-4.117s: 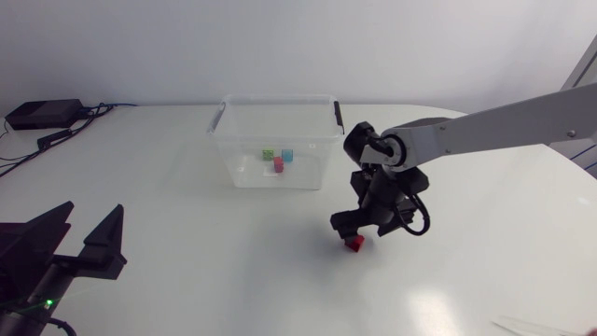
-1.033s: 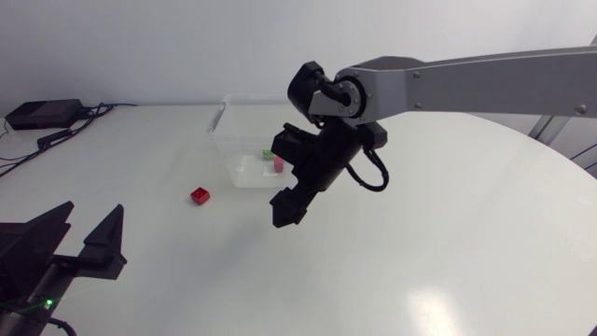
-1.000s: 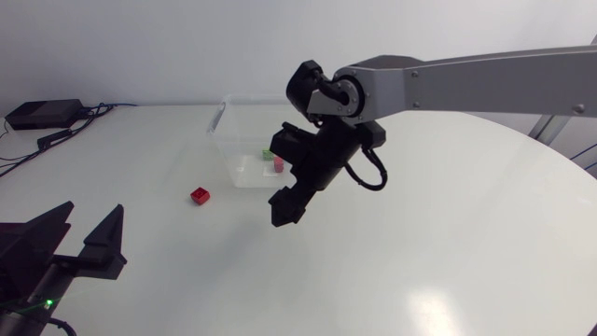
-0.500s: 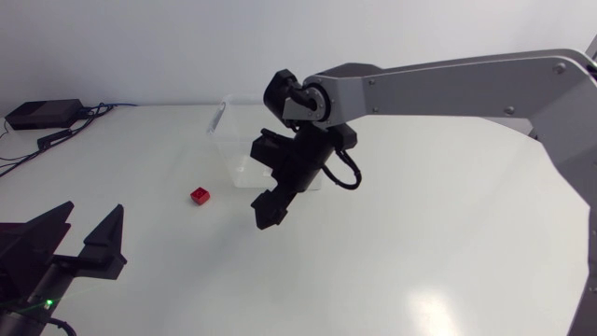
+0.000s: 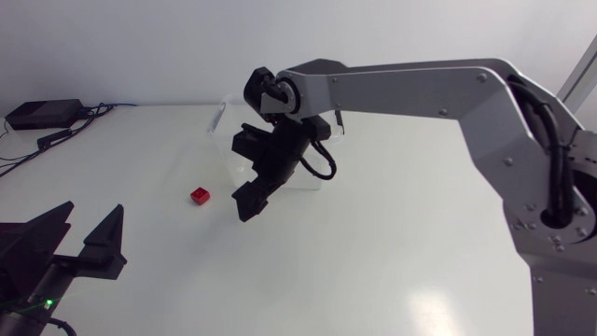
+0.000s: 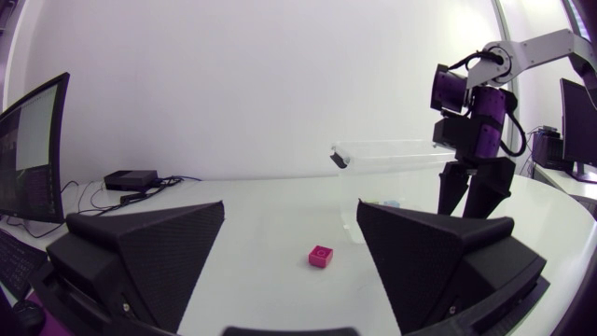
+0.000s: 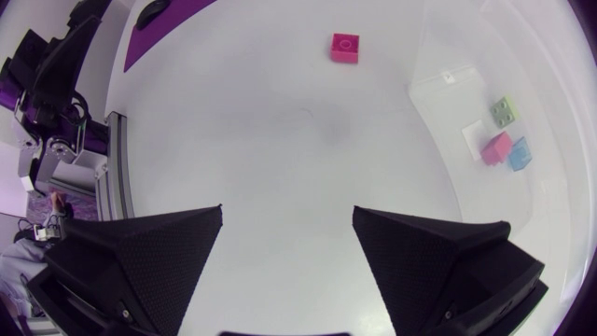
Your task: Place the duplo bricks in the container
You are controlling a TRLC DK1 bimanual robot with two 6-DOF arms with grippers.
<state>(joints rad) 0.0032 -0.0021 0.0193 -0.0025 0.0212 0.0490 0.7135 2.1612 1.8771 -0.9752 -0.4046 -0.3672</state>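
1. The left end effector (image 5: 82,235) sits at the near-left edge of the worktop (image 5: 392,261), fingers spread wide and holding nothing.
2. The red brick (image 5: 200,196) lies ahead of it, well apart, off the container's front-left corner.
3. The right end effector (image 5: 247,207) hangs near the brick's right side, fingers wide apart and empty; half a second ago it was further right.
4. Behind it, the clear container (image 6: 387,147) holds a green brick (image 7: 504,111), a pink brick (image 7: 496,147) and a blue brick (image 7: 520,155).

The right arm (image 5: 420,86) extends past the middle, the right gripper (image 5: 247,203) tilted downward with its fingers spread apart. The left gripper (image 5: 82,241) sits low, fingers wide.
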